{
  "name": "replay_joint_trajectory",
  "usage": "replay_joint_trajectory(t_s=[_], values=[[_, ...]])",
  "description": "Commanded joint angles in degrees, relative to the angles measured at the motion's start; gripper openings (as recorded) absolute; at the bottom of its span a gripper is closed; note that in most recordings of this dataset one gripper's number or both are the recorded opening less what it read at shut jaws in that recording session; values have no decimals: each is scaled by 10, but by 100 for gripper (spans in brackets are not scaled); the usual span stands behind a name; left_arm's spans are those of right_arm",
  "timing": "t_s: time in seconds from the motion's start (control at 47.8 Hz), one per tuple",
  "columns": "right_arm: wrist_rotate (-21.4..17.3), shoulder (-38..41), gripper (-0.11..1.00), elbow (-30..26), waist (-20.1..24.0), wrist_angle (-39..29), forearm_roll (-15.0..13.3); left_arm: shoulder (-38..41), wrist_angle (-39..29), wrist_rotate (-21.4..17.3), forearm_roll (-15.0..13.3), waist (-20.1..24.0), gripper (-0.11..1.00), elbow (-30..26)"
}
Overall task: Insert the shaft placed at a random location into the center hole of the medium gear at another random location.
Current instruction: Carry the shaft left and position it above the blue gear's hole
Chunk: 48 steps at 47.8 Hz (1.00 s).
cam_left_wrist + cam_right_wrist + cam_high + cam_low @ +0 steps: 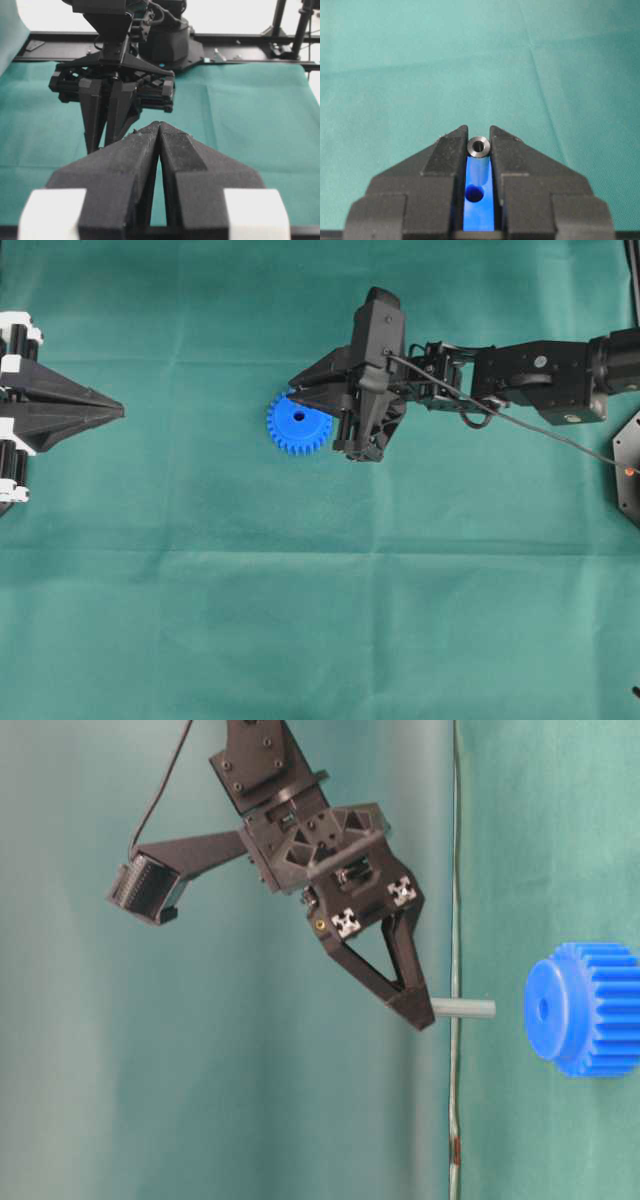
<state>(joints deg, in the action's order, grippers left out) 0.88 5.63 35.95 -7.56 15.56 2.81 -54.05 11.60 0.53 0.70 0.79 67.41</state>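
right claw (479, 134): clamped on the pin (479, 147), pin pointing down
gear (299, 423): hole (299, 417) sits just short of the pin tip
left claw (159, 131): closed, empty

Both arms are mostly matte black, pretty boxy. The right arm (540, 380) is a chain of blocky segments with small screws, and a thin black cable (520, 422) runs along it past the wrist. Its tool (420, 1010) has two long tapered fingers, plus silver cross-shaped fittings (346, 923) above them. A ribbed black camera box (147, 888) sticks out beside the cable. The left tool (110, 412) is a wedge with white blocks (50, 212) at its base.
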Motion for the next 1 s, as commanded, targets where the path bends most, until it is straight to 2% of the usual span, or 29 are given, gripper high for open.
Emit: replay_joint_trajectory(t_s=[0.0,0.439,0.983], values=[[4,-4,13,-18,2,3,3,2,1,1,1,2,0,-15],[-7,31,13,-17,2,4,5,1,0,2,1,2,0,-14],[-7,9,13,-25,4,6,4,1,-3,8,1,2,0,-14]])
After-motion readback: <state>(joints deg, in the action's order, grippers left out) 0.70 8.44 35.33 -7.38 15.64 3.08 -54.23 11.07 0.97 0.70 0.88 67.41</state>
